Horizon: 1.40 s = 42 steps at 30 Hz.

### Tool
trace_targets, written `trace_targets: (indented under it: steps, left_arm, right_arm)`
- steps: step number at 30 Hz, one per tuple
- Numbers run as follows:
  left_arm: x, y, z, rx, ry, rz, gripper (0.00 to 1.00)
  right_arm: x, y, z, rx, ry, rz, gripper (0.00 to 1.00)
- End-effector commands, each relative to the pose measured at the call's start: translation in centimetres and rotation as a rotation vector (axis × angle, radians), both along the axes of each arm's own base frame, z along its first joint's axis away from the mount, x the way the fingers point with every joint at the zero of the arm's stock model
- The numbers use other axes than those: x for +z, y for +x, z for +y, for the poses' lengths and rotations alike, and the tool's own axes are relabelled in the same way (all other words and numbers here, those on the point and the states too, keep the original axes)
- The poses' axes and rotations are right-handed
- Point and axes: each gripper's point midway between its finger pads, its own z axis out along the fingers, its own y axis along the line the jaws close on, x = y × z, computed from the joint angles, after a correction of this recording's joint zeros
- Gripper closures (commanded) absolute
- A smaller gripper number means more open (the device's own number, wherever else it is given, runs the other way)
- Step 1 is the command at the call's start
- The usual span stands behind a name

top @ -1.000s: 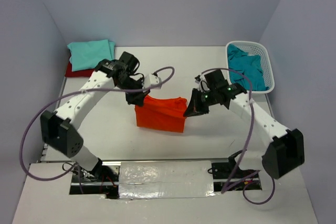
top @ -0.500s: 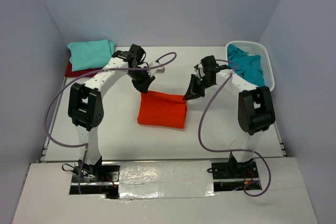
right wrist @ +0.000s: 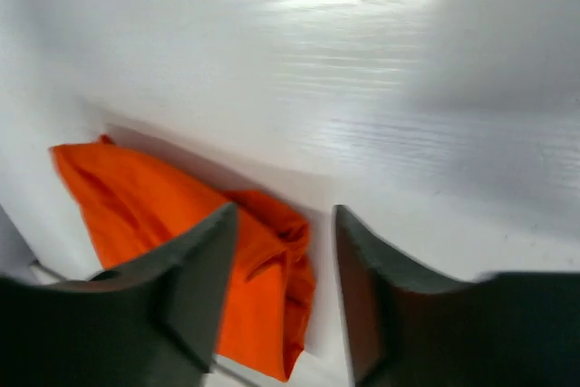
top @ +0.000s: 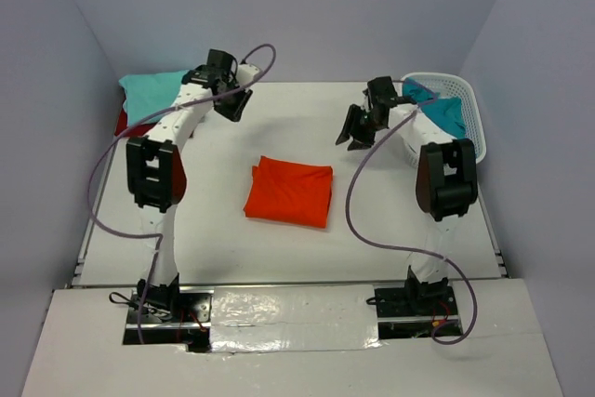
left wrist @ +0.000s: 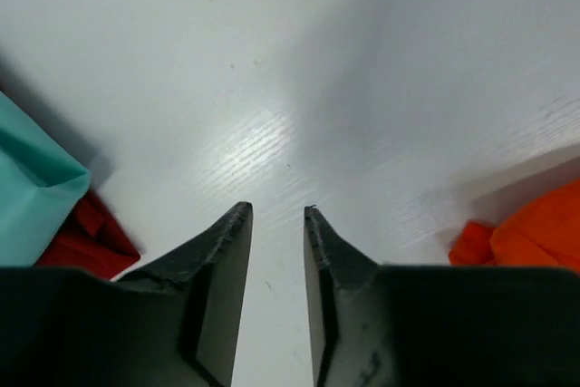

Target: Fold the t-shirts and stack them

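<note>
The bright orange t-shirt (top: 290, 192) lies folded in a flat rectangle at the middle of the table, with nothing touching it. My left gripper (top: 232, 104) hangs open and empty above the far left of the table, next to the folded mint-aqua t-shirt (top: 149, 90), which rests on the dark red one (top: 121, 124). In the left wrist view the open gripper (left wrist: 276, 213) has bare table between its fingers, the mint shirt (left wrist: 27, 197) and dark red shirt (left wrist: 86, 237) to its left. My right gripper (right wrist: 283, 215) is open above the orange shirt's (right wrist: 154, 206) edge. The teal-blue t-shirt (top: 446, 113) lies crumpled in the basket.
The white mesh basket (top: 465, 81) stands at the far right corner, close behind my right gripper (top: 356, 132). Grey walls close in the table at the back and both sides. Purple cables loop from both arms over the table.
Both grippers have opened and let go of the orange shirt's far corners, then come down lower and drawn back toward the far side. The shirt now lies flat and folded.
</note>
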Motion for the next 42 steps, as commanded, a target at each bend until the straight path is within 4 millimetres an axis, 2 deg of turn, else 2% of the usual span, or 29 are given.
trace_targets:
  steps: [1,2,3,4,5,6,7,9,10,11,12,13,14,15,16,17,18,20,22,27,29,32,35,36,38,39,42]
  left_arm:
    - [4.5,-4.2,-2.6,-0.044,-0.193,0.005,0.6]
    - [7.1,-5.4,-4.3,-0.114,-0.281,-0.049,0.62]
    - [6.9,-6.9,-5.8,-0.164,-0.315,-0.033,0.64]
    - [4.9,-8.9,-6.6,-0.204,-0.324,0.024,0.68]
    - [4.7,-10.3,-8.2,-0.261,-0.332,0.039,0.69]
    - [3.9,-11.0,-8.8,-0.277,-0.334,0.065,0.67]
    - [2.9,-11.5,-9.1,-0.27,-0.331,0.096,0.66]
    - [1.6,-11.6,-10.1,-0.26,-0.373,0.138,0.6]
    - [1.3,-11.0,-10.0,-0.232,-0.365,0.137,0.55]
    - [-0.2,-10.2,-9.5,-0.188,-0.336,0.15,0.53]
    - [-1.2,-9.3,-8.4,-0.122,-0.282,0.152,0.5]
    - [-0.9,-8.4,-8.1,-0.104,-0.281,0.144,0.48]
    - [-1.9,-7.8,-7.2,-0.074,-0.284,0.168,0.45]
    - [-1.9,-7.4,-7.1,-0.057,-0.306,0.167,0.42]
    - [-2.0,-7.0,-6.8,-0.044,-0.306,0.158,0.39]
    - [-1.9,-6.6,-6.4,-0.031,-0.295,0.142,0.38]
    - [-2.1,-6.1,-6.0,-0.026,-0.274,0.116,0.3]
    - [-1.9,-6.0,-6.1,-0.039,-0.283,0.094,0.27]
    - [-2.8,-6.5,-6.6,-0.062,-0.307,0.118,0.27]
    - [-4.6,-8.5,-7.9,-0.12,-0.372,0.213,0.29]
    - [-4.1,-8.9,-8.5,-0.152,-0.411,0.205,0.31]
    - [-4.5,-9.6,-8.6,-0.15,-0.423,0.221,0.36]
    - [-5.0,-10.1,-8.6,-0.155,-0.424,0.242,0.48]
    - [-5.0,-10.1,-8.6,-0.155,-0.426,0.243,0.62]
    - [-4.5,-9.9,-8.6,-0.15,-0.429,0.227,0.82]
    - [-4.0,-9.4,-8.4,-0.135,-0.413,0.204,1.0]
    - [-2.3,-8.5,-7.7,-0.129,-0.377,0.131,1.0]
  right_arm:
    - [7.6,-0.9,1.6,0.075,-0.075,-0.24,0.5]
    - [8.5,-2.3,2.7,0.104,-0.065,-0.266,0.54]
    - [8.0,-3.4,3.4,0.126,-0.04,-0.253,0.6]
    - [6.2,-5.1,4.0,0.134,-0.015,-0.211,0.74]
    - [6.0,-6.0,4.8,0.15,0.016,-0.208,0.8]
    - [4.6,-8.1,6.0,0.19,0.068,-0.158,0.85]
    - [4.5,-7.9,7.0,0.196,0.115,-0.178,0.93]
    - [3.3,-8.4,8.0,0.213,0.154,-0.147,1.0]
    - [2.7,-8.2,8.1,0.213,0.161,-0.135,1.0]
    - [1.2,-8.1,8.1,0.209,0.145,-0.098,1.0]
    - [1.3,-7.5,8.1,0.21,0.135,-0.103,1.0]
    - [0.8,-7.5,7.8,0.206,0.107,-0.085,1.0]
    - [1.3,-7.4,7.6,0.215,0.097,-0.11,0.91]
    - [1.4,-7.5,7.3,0.214,0.087,-0.125,0.6]
    - [2.9,-7.3,7.0,0.209,0.08,-0.181,0.53]
    - [3.1,-7.0,6.3,0.201,0.035,-0.215,0.48]
    - [3.0,-7.2,5.8,0.198,0.013,-0.22,0.44]
    - [3.5,-7.2,5.1,0.203,-0.029,-0.254,0.43]
    - [2.3,-7.3,4.3,0.19,-0.071,-0.227,0.43]
    - [-0.4,-6.4,4.9,0.216,-0.059,-0.158,0.45]
    - [-0.6,-6.0,4.9,0.211,-0.068,-0.148,0.45]
    - [-0.8,-5.3,4.9,0.217,-0.078,-0.151,0.45]
    - [-0.8,-4.6,4.9,0.228,-0.092,-0.163,0.5]
    - [-0.7,-4.3,4.9,0.227,-0.097,-0.173,0.59]
    - [-0.6,-4.1,4.8,0.228,-0.107,-0.18,0.69]
    - [-0.5,-4.0,4.7,0.23,-0.113,-0.183,0.78]
    - [-0.3,-4.0,4.3,0.227,-0.142,-0.194,0.94]
